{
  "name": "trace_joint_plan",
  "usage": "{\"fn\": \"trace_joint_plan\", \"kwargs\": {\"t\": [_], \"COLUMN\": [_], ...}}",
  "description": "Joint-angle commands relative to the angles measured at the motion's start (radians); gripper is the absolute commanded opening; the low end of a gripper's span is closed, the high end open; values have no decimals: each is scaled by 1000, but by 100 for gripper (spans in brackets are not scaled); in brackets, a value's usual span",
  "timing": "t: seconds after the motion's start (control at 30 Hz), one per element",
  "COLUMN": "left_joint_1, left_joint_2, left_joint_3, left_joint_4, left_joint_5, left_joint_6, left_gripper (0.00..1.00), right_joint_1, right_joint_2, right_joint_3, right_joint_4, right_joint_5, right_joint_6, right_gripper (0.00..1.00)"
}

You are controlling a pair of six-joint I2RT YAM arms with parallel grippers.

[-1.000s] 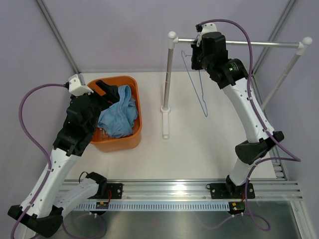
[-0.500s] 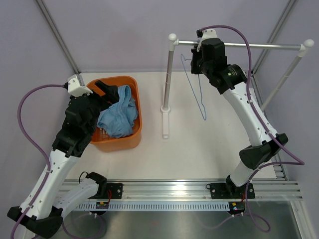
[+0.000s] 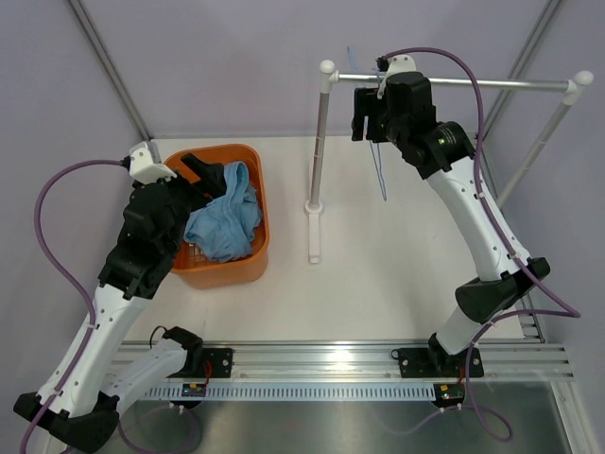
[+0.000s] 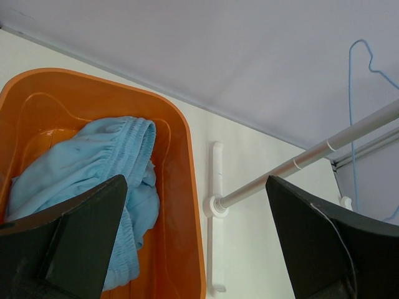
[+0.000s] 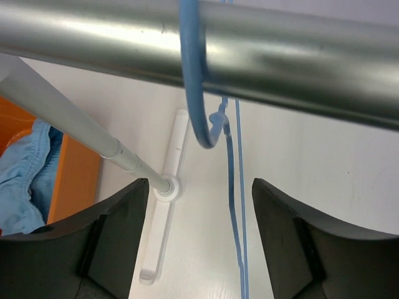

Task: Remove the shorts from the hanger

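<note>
Both pairs of jaws stand apart and empty, the left gripper (image 4: 196, 187) over the shorts (image 4: 93, 168) in the orange basket (image 4: 181, 143), the right gripper (image 5: 199, 187) straddling the bare hanger (image 5: 193, 93) hooked on the rail (image 5: 312, 56), where a careless retreat could snag and unhook it.

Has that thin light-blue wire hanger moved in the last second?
Yes. The thin light-blue wire hanger has risen and gone back toward the silver metal rail. Its hook now loops over that rail instead of stopping short of it.
</note>
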Motion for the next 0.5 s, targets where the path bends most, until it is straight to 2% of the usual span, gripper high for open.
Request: {"fn": "trace_joint_plan", "kwargs": {"t": [0.0,0.13,0.27,0.47], "left_joint_1": [-4,-2,-4,-4], "left_joint_2": [-3,-6,-10,-59], "left_joint_3": [39,59,105,111], "left_joint_4": [-6,-37,-88,-175], "left_joint_5": [21,33,69,104], "left_joint_6": [19,39,77,152], "left_gripper": [99,99,99,99], "right_joint_1": [-3,-3,-3,-3], "right_joint_2": [-67,-156,-257,-481], "right_joint_3": [42,-33,-128,-350], "right_joint_4": [2,22,46,100], "right_joint_5": [11,26,67,120], "right_joint_6": [6,24,42,88], "right_gripper": [78,86,98,99]}}
